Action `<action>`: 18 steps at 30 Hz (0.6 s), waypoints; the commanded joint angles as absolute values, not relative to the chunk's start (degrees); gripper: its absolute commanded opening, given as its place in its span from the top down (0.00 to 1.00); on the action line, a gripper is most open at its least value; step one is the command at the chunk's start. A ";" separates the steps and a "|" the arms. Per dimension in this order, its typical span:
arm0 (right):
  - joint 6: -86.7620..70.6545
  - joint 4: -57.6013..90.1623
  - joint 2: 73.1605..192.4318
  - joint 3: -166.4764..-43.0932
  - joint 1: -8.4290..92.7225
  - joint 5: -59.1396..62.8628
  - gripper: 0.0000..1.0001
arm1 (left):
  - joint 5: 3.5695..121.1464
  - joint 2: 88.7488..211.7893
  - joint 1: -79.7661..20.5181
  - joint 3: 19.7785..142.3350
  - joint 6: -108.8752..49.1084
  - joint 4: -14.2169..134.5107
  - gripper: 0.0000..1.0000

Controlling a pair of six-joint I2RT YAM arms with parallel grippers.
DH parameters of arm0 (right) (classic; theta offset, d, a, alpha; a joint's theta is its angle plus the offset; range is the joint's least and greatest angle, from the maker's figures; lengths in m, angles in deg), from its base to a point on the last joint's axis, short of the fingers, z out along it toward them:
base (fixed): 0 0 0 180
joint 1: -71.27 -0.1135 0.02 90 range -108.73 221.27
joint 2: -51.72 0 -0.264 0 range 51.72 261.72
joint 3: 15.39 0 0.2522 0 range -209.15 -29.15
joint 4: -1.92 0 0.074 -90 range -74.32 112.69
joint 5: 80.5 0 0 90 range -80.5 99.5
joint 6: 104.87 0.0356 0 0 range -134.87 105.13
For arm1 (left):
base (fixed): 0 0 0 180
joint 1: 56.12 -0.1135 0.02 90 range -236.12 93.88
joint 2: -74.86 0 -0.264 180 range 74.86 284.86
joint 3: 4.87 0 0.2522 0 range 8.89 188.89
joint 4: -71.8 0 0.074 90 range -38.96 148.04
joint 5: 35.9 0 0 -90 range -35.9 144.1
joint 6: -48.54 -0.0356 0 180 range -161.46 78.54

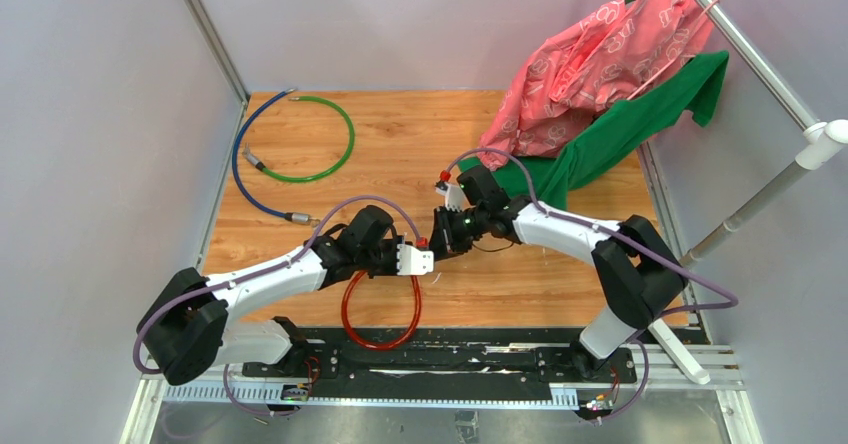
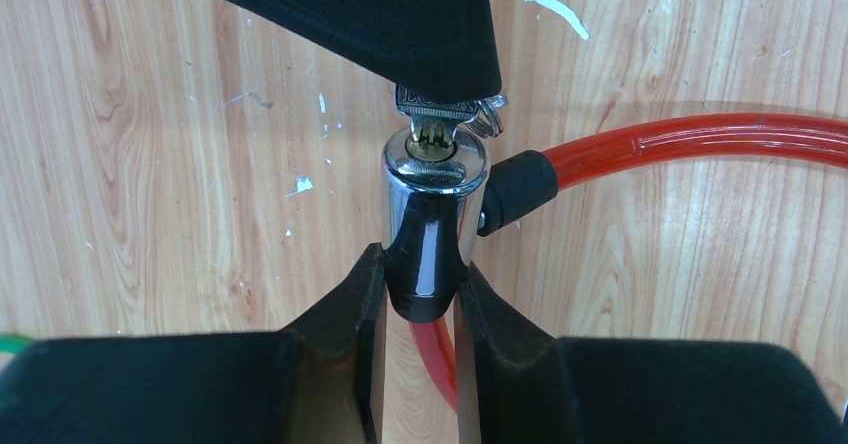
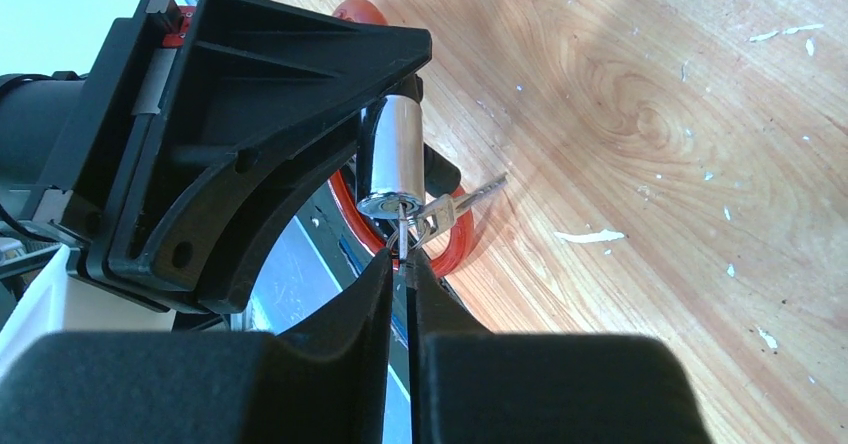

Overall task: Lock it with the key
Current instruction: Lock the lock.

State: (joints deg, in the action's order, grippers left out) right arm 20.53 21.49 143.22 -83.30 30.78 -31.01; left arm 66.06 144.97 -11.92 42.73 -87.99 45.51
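The red cable lock [image 1: 380, 316] lies looped near the front of the wooden table [image 1: 420, 144]. Its chrome lock cylinder [image 2: 435, 199] is held up off the wood, and my left gripper [image 2: 420, 276] is shut on its dark lower end. The key [image 2: 440, 116] sits in the keyhole on the cylinder's end face. In the right wrist view my right gripper [image 3: 405, 262] is shut on the head of that key [image 3: 403, 232], right below the cylinder [image 3: 392, 154]. A like key [image 3: 468, 199] dangles beside it on the ring. From above, the two grippers [image 1: 420, 260] [image 1: 441, 239] meet tip to tip.
A blue cable [image 1: 245, 179] and a green cable loop [image 1: 320, 139] lie at the back left. Pink and green garments [image 1: 600, 74] hang over the back right corner. A white pipe frame [image 1: 790, 179] stands on the right, and a black rail [image 1: 440, 359] runs along the front edge.
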 commanded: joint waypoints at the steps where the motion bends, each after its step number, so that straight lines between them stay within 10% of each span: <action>1: 17.09 22.60 145.35 -86.10 30.26 -32.06 0.91 | 66.90 143.63 -11.56 43.20 -89.85 48.77 1.00; 18: -13.39 -2.70 136.28 -70.81 24.68 -22.54 1.00 | 70.80 143.21 -11.87 44.23 -86.61 48.56 1.00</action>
State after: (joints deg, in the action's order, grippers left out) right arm -2.62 7.59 137.12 -74.27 27.70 -27.80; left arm 66.96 144.44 -12.14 42.73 -87.13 44.33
